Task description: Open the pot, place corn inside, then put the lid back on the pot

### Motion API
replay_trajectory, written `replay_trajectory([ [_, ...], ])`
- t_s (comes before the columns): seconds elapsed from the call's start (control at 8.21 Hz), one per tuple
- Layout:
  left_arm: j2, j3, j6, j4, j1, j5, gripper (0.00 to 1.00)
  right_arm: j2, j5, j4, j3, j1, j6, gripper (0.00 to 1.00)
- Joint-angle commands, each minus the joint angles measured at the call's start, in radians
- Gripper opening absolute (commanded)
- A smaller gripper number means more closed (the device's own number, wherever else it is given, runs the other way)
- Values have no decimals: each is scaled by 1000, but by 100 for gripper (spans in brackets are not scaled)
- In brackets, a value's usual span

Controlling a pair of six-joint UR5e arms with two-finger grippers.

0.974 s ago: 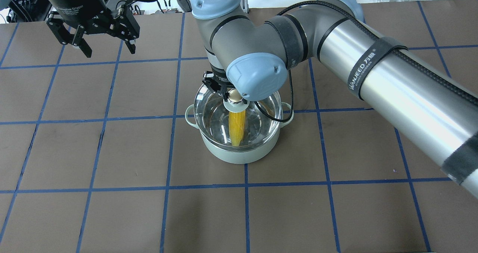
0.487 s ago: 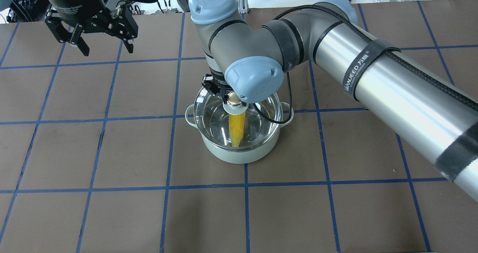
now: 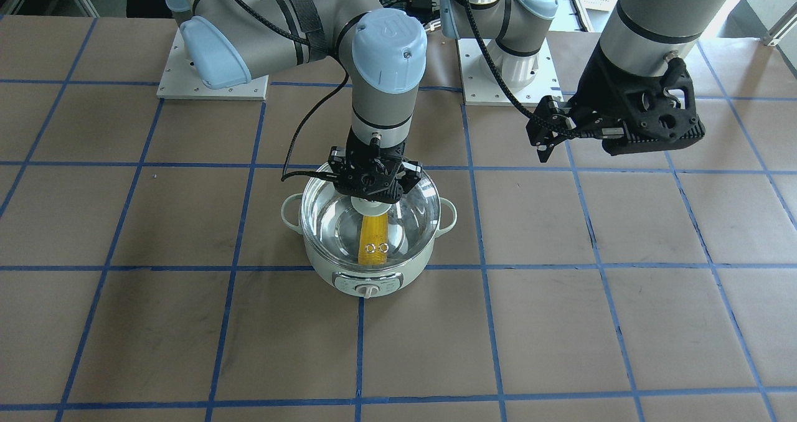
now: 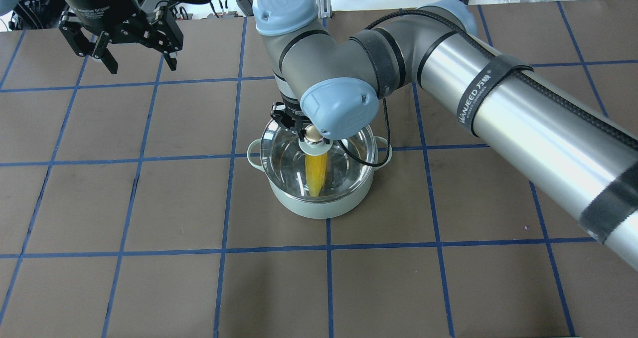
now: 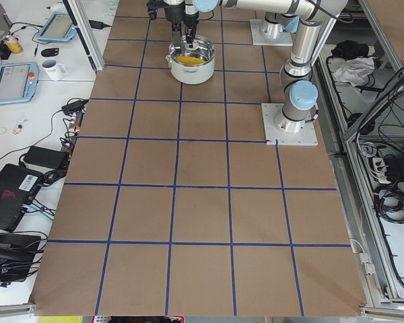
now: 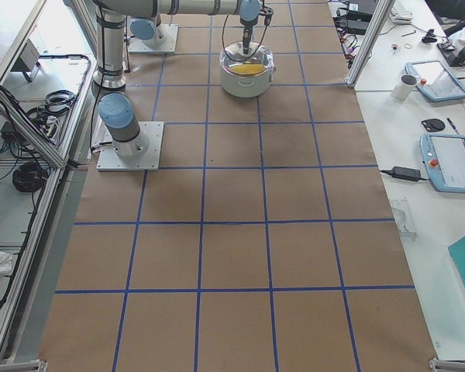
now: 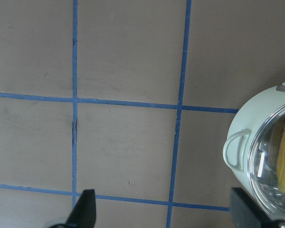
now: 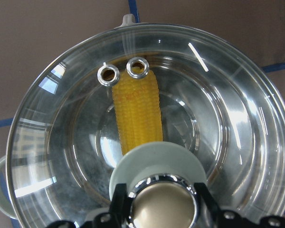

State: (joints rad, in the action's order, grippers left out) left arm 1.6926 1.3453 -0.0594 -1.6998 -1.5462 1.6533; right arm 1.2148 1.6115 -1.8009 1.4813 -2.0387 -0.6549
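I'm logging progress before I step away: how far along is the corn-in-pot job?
Done: the corn lies inside the pot, and the lid appears seated on its rim. In hand: the right gripper grips the knob. Remaining: let go and withdraw. The left gripper hangs open, aside.

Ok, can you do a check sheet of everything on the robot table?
Surface: brown table with blue grid lines.
Job's things: corn lies inside the green pot; glass lid covers it.
Clutter: nothing seen.
Grippers: right gripper shut on the lid; left gripper open, up in the air away from the pot.
Cables: black cable loops down from the right wrist beside the pot.
Surroundings: side bench with tablets and a mug.
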Motion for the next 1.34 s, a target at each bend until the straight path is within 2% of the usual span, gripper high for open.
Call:
replay_trajectory([
  [0.0,1,-2,-3,0,0,0,100,-1,1,0,1,0,1,44],
  [0.73,1,1,-3,2,-6,0,100,-1,1,0,2,0,0,57],
  [1.22,1,1,-3,0,-6,0,100,-3,-1,-9,11,0,0,78],
])
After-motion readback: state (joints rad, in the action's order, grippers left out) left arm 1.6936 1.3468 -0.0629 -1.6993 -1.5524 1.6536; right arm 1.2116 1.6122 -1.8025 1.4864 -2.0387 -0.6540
